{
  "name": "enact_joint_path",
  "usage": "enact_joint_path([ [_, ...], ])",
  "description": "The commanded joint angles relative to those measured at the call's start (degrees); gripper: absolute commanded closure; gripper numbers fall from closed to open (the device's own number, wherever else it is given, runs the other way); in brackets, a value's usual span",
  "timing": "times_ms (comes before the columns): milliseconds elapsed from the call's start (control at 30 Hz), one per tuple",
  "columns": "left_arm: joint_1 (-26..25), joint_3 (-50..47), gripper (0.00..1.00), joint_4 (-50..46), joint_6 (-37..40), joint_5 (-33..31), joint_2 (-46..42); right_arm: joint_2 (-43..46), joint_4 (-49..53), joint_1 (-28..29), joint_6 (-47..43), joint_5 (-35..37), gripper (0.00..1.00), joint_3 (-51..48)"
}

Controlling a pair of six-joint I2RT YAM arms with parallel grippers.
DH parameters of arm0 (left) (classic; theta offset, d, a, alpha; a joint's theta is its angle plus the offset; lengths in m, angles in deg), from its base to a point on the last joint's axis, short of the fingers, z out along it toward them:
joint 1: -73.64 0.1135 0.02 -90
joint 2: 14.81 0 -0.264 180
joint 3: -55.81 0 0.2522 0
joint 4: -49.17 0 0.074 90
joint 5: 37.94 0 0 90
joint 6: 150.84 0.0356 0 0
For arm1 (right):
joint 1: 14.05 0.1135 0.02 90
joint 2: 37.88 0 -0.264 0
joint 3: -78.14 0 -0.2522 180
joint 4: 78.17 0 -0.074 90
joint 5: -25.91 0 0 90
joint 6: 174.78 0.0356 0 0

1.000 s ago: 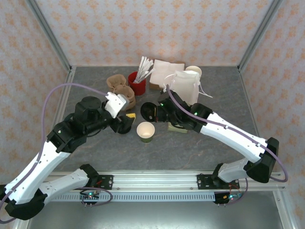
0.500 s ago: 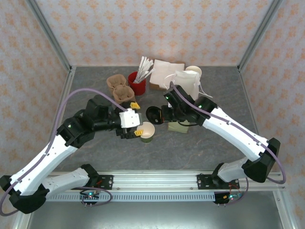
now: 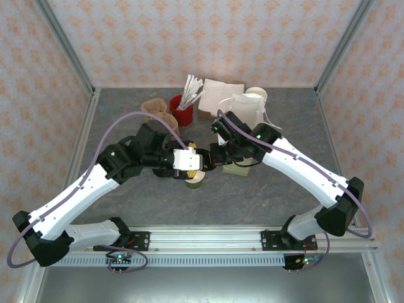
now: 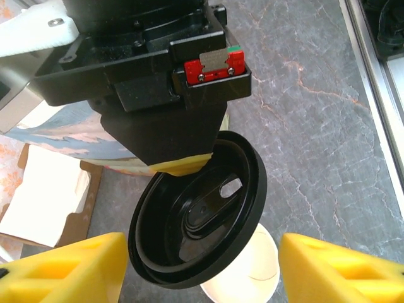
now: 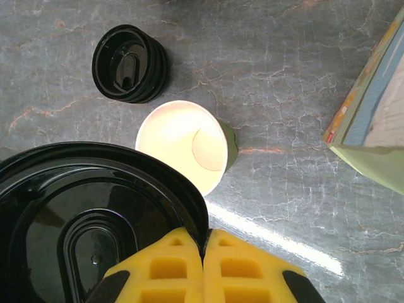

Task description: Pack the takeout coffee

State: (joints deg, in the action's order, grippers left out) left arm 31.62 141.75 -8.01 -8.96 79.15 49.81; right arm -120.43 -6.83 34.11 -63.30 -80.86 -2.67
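The paper cup, dark olive outside and cream inside, stands lidless on the grey table; in the top view the cup shows just below both grippers. My right gripper is shut on the rim of a round black lid, underside up in its view. The left wrist view has that lid tilted just above the cup's mouth. My left gripper is open, one yellow finger on each side of the lid. From above, the left gripper and right gripper nearly meet.
A loose stack of black lids sits just left of the cup. At the back stand brown cup carriers, a red cup of stirrers, napkins, a white paper bag and stacked cups. A box lies under the right arm.
My left arm swung right and brought its open fingers round the black lid. The right gripper kept the black lid near the cup.
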Motion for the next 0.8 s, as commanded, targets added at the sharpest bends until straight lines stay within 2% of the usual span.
enact_joint_path([
  [0,-0.3,1.6,0.36,-1.6,2.5,-1.7,0.0,-0.1,1.6,-0.2,-1.2,-0.3,1.0,2.0],
  [367,-0.3,2.6,0.47,-3.1,4.7,-3.6,2.9,-0.6,1.9,-0.2,-1.5,-0.9,1.0,2.5],
  [533,-0.3,2.5,0.55,-2.6,4.7,-3.6,3.2,-1.0,2.0,-0.2,-1.5,-0.8,1.0,3.0],
  [767,-0.3,3.2,0.75,-3.0,4.5,-3.4,3.5,-1.3,2.5,-0.3,-1.4,-0.3,1.0,3.7],
])
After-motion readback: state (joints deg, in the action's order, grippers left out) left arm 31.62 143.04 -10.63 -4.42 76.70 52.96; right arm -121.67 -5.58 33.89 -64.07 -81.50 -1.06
